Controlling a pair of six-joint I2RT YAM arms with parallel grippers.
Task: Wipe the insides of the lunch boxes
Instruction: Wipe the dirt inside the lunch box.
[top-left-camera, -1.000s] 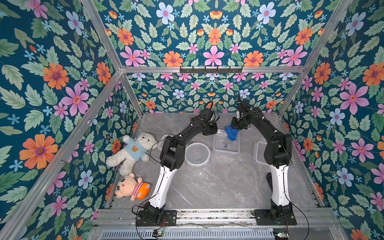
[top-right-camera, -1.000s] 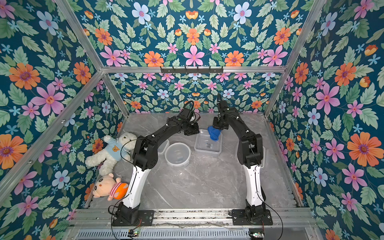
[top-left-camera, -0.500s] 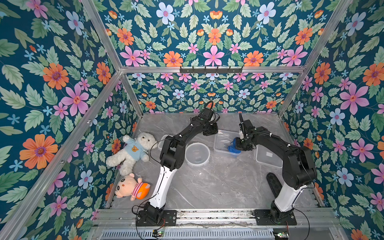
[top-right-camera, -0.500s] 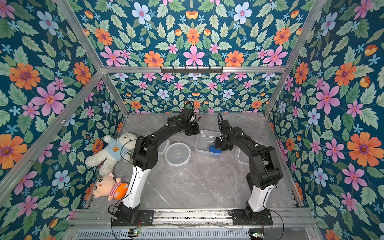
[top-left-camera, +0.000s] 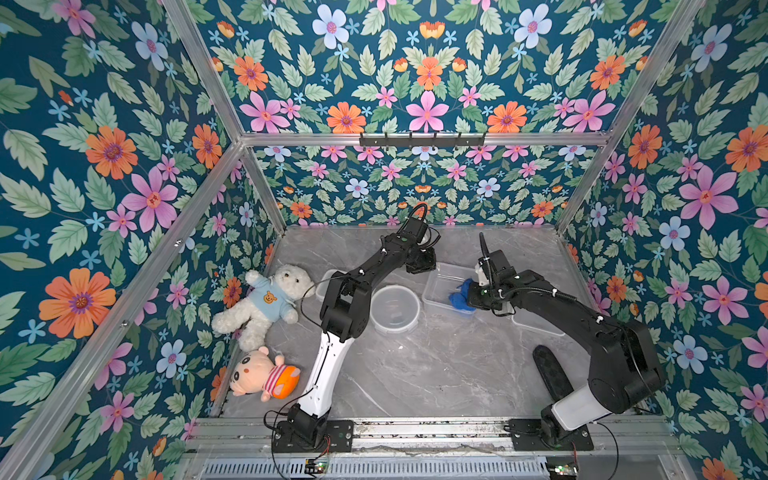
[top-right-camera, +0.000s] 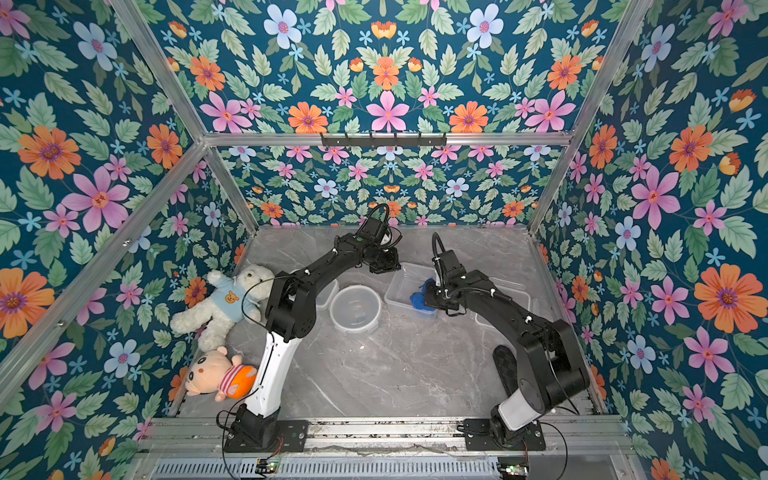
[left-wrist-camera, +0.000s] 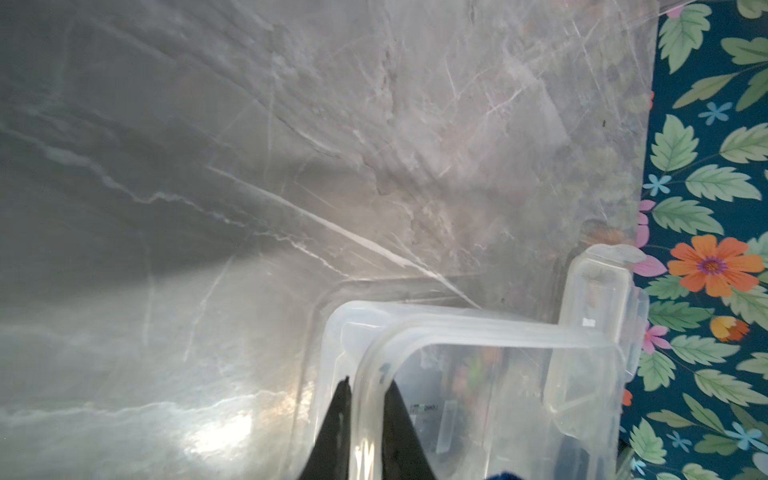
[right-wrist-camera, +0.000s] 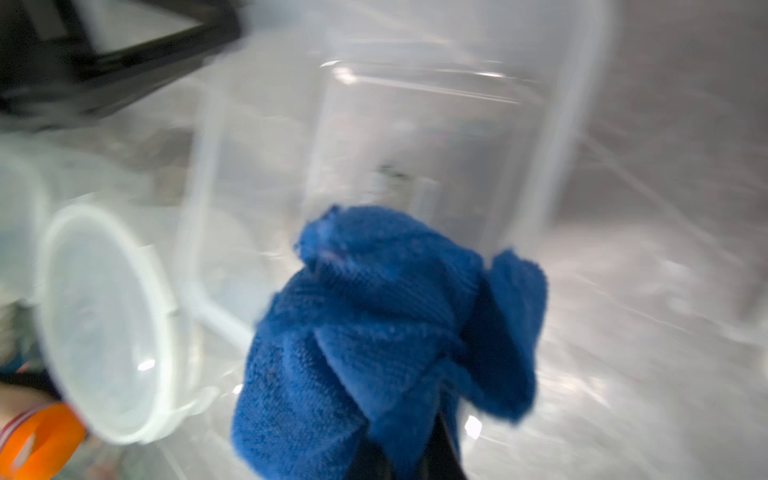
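Observation:
A clear rectangular lunch box (top-left-camera: 441, 286) (top-right-camera: 404, 286) stands mid-table. My left gripper (top-left-camera: 422, 265) (left-wrist-camera: 368, 399) is shut on its rim, one finger (left-wrist-camera: 343, 419) outside the wall and the other inside. My right gripper (top-left-camera: 467, 297) (right-wrist-camera: 409, 457) is shut on a bunched blue cloth (top-left-camera: 458, 297) (right-wrist-camera: 386, 332), which lies inside that box near its front right corner. The cloth hides the right fingertips. A round lunch box (top-left-camera: 395, 309) (right-wrist-camera: 104, 324) sits just left of it, and another clear lunch box (top-left-camera: 325, 284) shows partly behind the left arm.
A flat clear plastic piece (top-left-camera: 536, 324) lies under the right forearm. A black oblong object (top-left-camera: 548, 370) rests front right. A white teddy bear (top-left-camera: 262, 303) and a doll (top-left-camera: 266, 376) lie by the left wall. Floral walls enclose three sides.
My right arm has moved the blue cloth across the box towards the front right corner. The left arm has held still on the rim.

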